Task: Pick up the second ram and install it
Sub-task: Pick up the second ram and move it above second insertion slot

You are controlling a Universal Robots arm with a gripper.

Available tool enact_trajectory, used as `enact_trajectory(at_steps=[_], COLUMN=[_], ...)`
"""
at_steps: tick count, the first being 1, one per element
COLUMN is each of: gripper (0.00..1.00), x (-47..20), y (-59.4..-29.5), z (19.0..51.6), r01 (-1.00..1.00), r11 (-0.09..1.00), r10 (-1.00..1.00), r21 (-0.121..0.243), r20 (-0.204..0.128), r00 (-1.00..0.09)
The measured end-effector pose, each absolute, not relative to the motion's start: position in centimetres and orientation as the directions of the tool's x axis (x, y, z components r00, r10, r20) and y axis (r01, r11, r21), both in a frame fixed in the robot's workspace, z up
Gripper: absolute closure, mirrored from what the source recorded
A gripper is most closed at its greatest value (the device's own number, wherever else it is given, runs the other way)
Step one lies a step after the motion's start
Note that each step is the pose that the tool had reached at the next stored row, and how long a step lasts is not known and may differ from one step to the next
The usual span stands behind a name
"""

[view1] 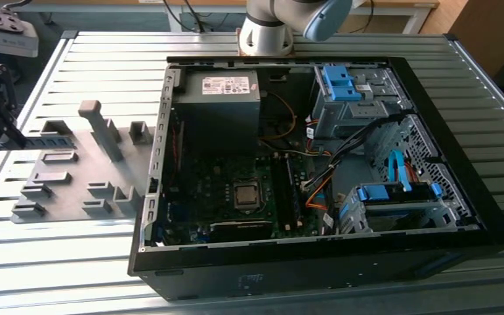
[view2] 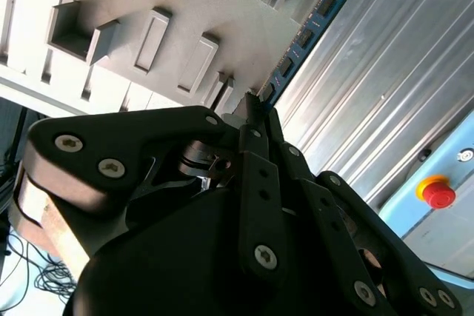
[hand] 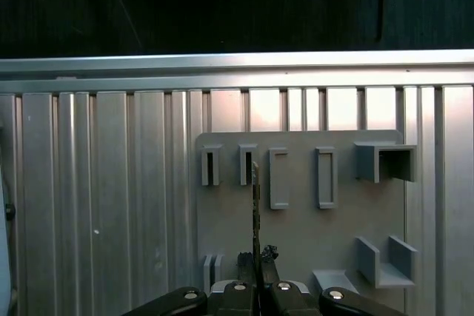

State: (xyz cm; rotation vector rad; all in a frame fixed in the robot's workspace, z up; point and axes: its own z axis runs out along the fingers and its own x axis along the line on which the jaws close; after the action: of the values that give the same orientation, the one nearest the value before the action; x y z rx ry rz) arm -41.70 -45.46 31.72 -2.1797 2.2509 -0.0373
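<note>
Tightly closed end effector (hand: 256, 258), gripping second ram (hand: 255, 197) edge-on, at grey holder plate (hand: 300, 234)

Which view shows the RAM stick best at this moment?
The second wrist view: the RAM stick shows its face and chips. The first wrist view sees the stick edge-on; in the exterior view it is a small strip.

No text legible, white label (view1: 224, 84) on the grey power supply (view1: 217, 111) seen in the exterior view, print too small to be made out, nothing readable on the second ram (view2: 305, 32) clamped between the fingers (view2: 255, 120).
</note>
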Motion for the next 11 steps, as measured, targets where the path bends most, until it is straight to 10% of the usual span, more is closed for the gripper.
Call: enact_trajectory(at_steps=[11], gripper=[0.86], x=[-41.7], y=[-45.46], z=[32.01], r01=[-0.999], r11=[0.032], r10=[-0.999], r21=[-0.023], r20=[0.011], r00=[-0.032])
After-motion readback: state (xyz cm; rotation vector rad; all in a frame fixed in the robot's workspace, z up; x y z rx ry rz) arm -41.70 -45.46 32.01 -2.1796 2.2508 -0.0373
